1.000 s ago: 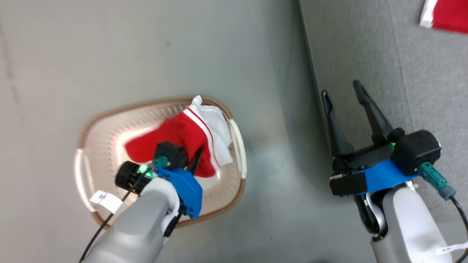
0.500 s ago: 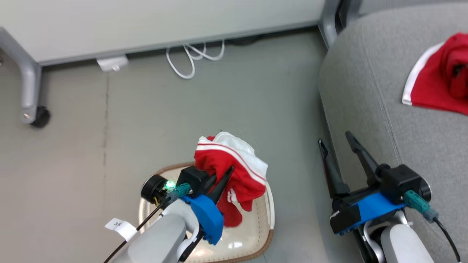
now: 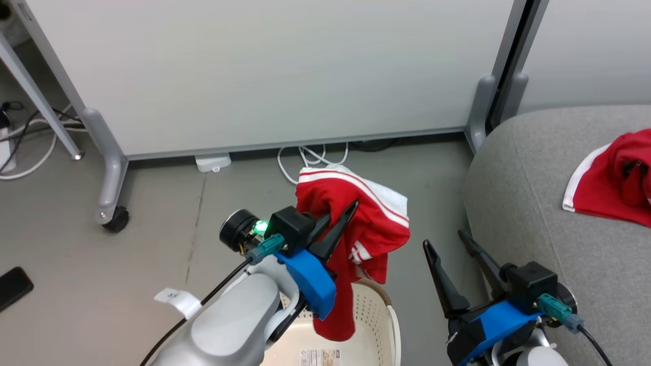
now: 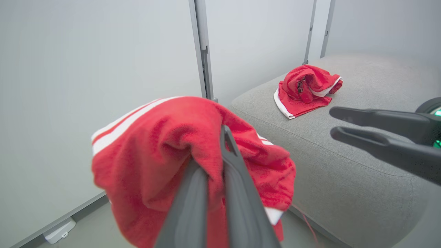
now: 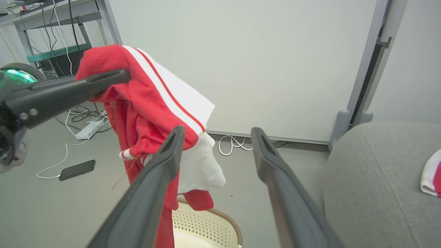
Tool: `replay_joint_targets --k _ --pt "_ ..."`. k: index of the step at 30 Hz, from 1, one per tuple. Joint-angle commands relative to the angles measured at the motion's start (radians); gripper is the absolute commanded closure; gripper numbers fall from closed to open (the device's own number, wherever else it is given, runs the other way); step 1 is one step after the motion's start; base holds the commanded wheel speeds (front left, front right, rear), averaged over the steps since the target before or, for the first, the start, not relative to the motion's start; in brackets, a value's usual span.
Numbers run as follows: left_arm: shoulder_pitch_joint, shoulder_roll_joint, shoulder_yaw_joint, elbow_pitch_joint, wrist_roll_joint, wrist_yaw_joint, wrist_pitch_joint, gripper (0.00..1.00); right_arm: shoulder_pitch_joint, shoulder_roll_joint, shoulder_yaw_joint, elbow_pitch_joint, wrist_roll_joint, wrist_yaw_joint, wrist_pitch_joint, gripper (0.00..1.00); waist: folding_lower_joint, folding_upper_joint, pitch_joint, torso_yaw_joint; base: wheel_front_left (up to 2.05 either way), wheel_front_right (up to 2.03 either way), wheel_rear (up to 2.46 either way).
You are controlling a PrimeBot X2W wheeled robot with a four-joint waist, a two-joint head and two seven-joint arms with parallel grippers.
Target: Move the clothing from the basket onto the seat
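— Well, what does the room look like, starting from the left?

— Grey floor [image 3: 152, 254], smooth. A black phone [image 3: 14, 287] lies flat on it at the far left, with loose cables [image 3: 20, 152] beyond it. A pale partition panel [image 3: 279, 76] stands along the back on a grey leg ending in a castor [image 3: 116, 222]. Under its lower edge sit a white adapter [image 3: 213, 162] and a looped white cord [image 3: 305, 160]. At the right is the seat [image 3: 534, 193], grey fabric with a rounded corner.

— And the arms?

— The left forearm rises from the bottom edge and slants up to the right. The left hand [image 3: 351, 208] is pinched tight on the red garment [image 3: 371, 223], with cloth bunched between the two dark fingers. The garment is raised above the basket [image 3: 379, 310]. Its white stripes are uppermost and its long end droops to the basket's rim; whether it touches, I cannot tell.

— The other one?

— The right hand [image 3: 443, 238] is low, just beside the seat's front edge. Its fingers point forward and are spread wide with nothing between them.

— Anything on the seat?

— The second garment [image 3: 615, 183], red with white trim, lies crumpled on the cushion at the far right.
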Motion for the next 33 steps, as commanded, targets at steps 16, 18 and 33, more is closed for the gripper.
replay_joint_targets --k 16,18,33 --pt "-0.168 -0.058 -0.051 0.026 -0.069 -0.001 0.025 1.0 0.023 -0.001 0.042 0.008 0.019 0.0 0.03 0.0 0.0003 -0.0001 -0.068 0.011 0.0 0.0 0.0" --pt "-0.169 -0.06 -0.054 0.027 -0.072 -0.001 0.023 1.0 0.019 -0.001 0.043 0.01 0.017 0.0 0.032 0.0 0.0003 -0.0001 -0.067 0.01 0.0 0.0 0.0" --pt "-0.197 -0.069 -0.107 0.034 -0.1 -0.001 0.007 1.0 -0.193 -0.001 0.127 0.207 0.075 0.0 0.074 0.0 0.0003 -0.0001 -0.032 0.004 0.0 0.0 0.0"
